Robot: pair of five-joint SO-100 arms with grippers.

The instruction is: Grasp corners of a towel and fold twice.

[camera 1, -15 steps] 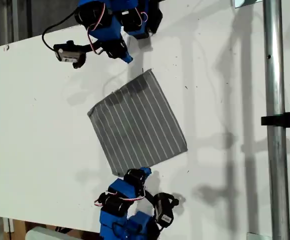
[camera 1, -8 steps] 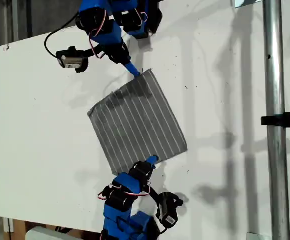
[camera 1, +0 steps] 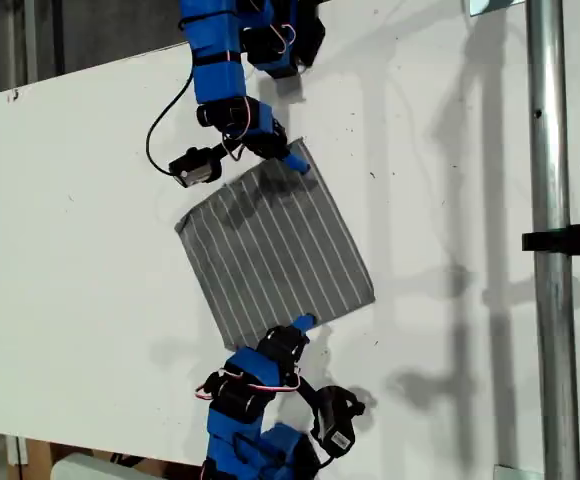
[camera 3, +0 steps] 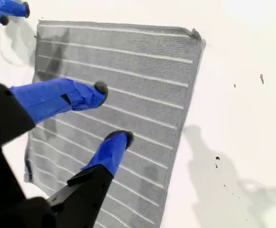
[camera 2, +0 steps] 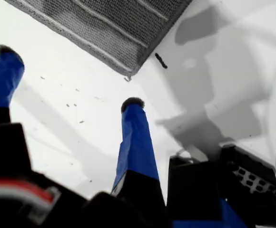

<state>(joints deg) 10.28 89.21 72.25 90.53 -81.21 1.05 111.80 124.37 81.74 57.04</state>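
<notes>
White tabletop (camera 1: 70, 260) fills the exterior view, and the grey striped towel (camera 1: 270, 250) lies flat on it, turned like a diamond. Read across that view from its left, the left corner (camera 1: 178, 228) comes first, with nothing near it, then the lower corner (camera 1: 233, 349), with my second gripper's arm right beside it. Next is the upper corner (camera 1: 300, 144), where my first gripper (camera 1: 295, 160) reaches in from the view's top. Its wrist view shows the jaws spread and holding nothing. That corner points at the gap from just ahead, closer to one finger than the other, and it is not yet between them. My second gripper (camera 1: 303, 322) comes in from the exterior view's bottom. Its jaws are also apart and empty, above the hem partway between the lower corner and the right corner (camera 1: 372, 297). Its wrist view shows the fingers over striped cloth, not over a corner, and I cannot tell whether they touch it. The stripes run along the edge joining the upper and right corners. I judge that the right corner is the likely partner for the upper one, so my second gripper would have to slide along the hem toward the exterior view's right. A metal pole (camera 1: 550, 250) stands further to that side, well apart from the towel.
</notes>
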